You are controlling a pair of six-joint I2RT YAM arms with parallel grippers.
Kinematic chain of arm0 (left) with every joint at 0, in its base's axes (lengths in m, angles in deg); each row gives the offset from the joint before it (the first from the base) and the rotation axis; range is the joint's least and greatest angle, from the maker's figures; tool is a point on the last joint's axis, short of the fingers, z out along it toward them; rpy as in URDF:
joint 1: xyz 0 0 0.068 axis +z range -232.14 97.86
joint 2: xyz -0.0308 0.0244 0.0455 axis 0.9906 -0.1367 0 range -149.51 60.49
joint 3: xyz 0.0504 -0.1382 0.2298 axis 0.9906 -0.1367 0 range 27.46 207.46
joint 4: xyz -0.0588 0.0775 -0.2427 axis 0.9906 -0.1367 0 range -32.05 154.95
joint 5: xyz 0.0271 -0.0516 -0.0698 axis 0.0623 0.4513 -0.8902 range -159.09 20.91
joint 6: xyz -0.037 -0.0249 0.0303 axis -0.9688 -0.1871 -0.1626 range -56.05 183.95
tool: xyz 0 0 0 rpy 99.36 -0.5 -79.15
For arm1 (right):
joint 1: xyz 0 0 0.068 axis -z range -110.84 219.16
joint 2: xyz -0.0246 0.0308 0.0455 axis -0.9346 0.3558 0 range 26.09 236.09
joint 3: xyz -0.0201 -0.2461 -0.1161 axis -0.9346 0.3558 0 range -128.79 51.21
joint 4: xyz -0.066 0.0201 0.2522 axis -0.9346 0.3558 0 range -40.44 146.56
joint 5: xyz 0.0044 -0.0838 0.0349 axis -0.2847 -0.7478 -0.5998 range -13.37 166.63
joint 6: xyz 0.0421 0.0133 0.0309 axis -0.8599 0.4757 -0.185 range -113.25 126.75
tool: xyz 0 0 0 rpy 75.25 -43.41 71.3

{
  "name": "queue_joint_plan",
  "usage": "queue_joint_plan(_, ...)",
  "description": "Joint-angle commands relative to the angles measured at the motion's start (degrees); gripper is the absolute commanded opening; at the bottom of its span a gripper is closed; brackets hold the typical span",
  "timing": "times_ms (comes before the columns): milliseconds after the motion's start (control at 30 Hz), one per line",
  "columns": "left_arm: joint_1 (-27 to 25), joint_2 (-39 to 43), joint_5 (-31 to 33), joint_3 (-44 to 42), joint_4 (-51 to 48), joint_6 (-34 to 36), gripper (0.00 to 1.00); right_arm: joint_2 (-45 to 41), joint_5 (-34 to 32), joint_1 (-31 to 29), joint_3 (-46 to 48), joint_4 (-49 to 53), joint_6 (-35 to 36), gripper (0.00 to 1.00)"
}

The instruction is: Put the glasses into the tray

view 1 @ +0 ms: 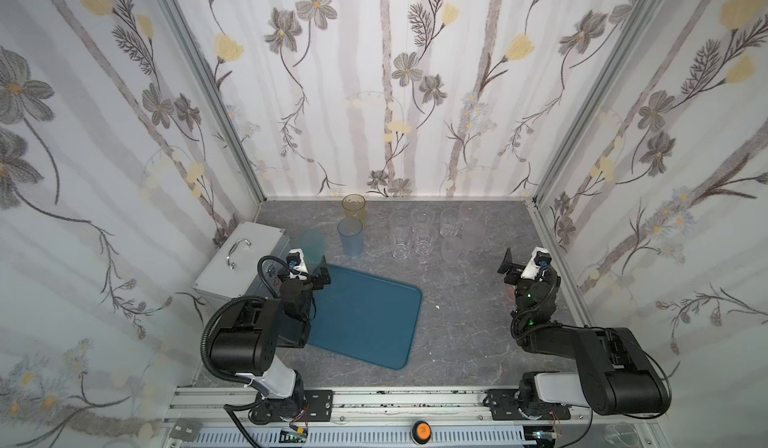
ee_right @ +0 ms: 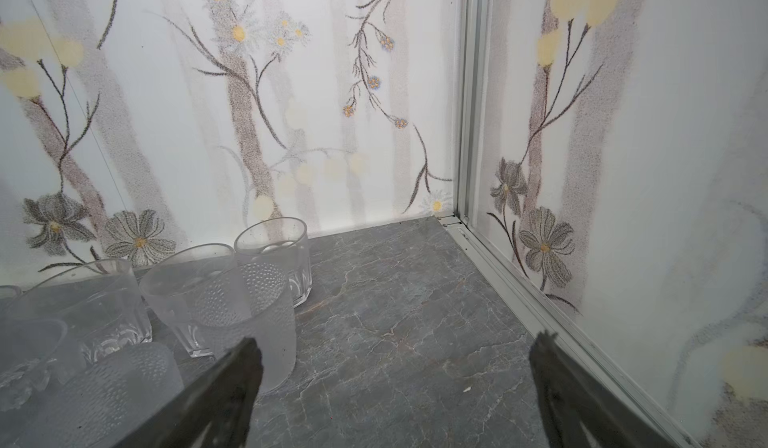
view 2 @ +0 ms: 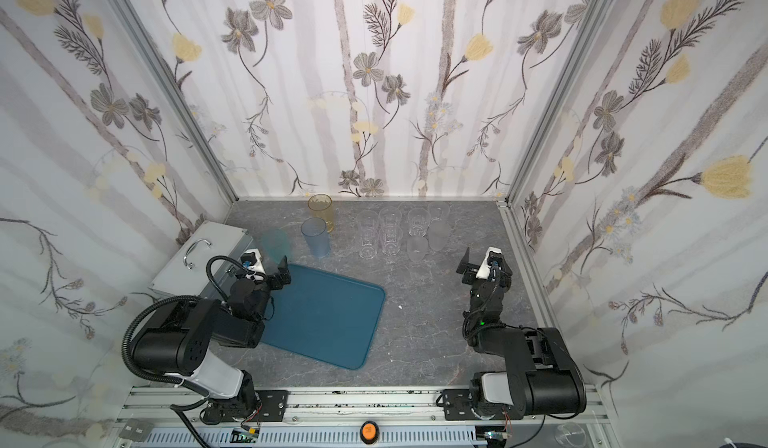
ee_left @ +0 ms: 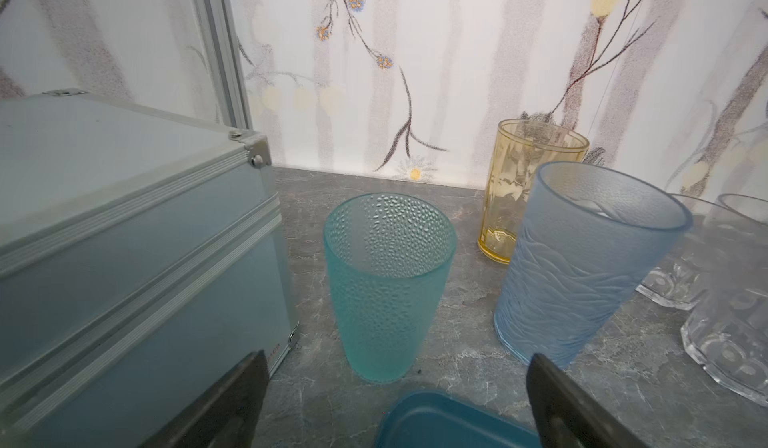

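The grey marbled tabletop [view 1: 457,342] fills the floor of the flowered booth. The silver metal case [view 1: 216,275], its handle on top, sits at the left edge against the side wall. The teal-blue tray [view 1: 365,321] lies flat, left of centre and turned at an angle, with its left part under the left arm.

The left gripper [view 1: 323,273] hangs over the tray's far left corner with its jaws spread wide and nothing between them. In the left wrist view they frame the teal tumbler [ee_left: 388,283], which stands just beyond them. The right gripper [ee_right: 397,340] hangs over bare table at the right, also wide apart and holding nothing.

All the glasses seen stand upright on the table beyond the tray, none on it:
- The teal one is beside the case's far corner.
- The blue tumbler [view 1: 350,238] is just right of it.
- The amber tumbler [view 1: 354,209] is behind that, near the back wall.
- The clear faceted tumblers [view 1: 409,233] cluster at the centre.
- Two frosted white tumblers [view 1: 451,248] are at the cluster's right end
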Motion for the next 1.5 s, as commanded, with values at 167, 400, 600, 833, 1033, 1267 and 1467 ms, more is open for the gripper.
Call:
queue_joint_plan(167,0.4,0.0,0.6,0.6,0.8,-1.0,1.0,0.2,0.0,0.1,-0.2,-1.5,0.0,1.0)
queue_joint_plan(400,1.8,0.2,3.4,0.4,0.8,-4.1,1.0,0.2,0.0,0.1,-0.1,-1.4,0.1,1.0)
queue_joint_plan(600,1.8,0.2,3.4,0.3,0.8,-4.1,1.0,0.2,0.0,0.1,-0.2,-1.4,0.1,1.0)
queue_joint_plan(833,2.6,0.4,1.7,0.2,0.9,-4.6,1.0,0.2,0.0,0.1,-0.2,-1.4,0.0,1.0)
queue_joint_plan(1033,2.6,0.3,1.7,0.2,0.9,-4.6,1.0,0.1,0.0,0.1,-0.1,-1.6,0.1,1.0)
queue_joint_plan(1267,2.6,0.3,2.0,0.4,0.8,-4.7,1.0,0.0,0.4,0.6,0.0,-1.6,-0.6,1.0)
queue_joint_plan(1467,2.4,1.3,2.4,-0.1,0.9,-4.5,1.0,-1.9,-1.0,-0.4,0.0,-0.4,0.3,1.0)
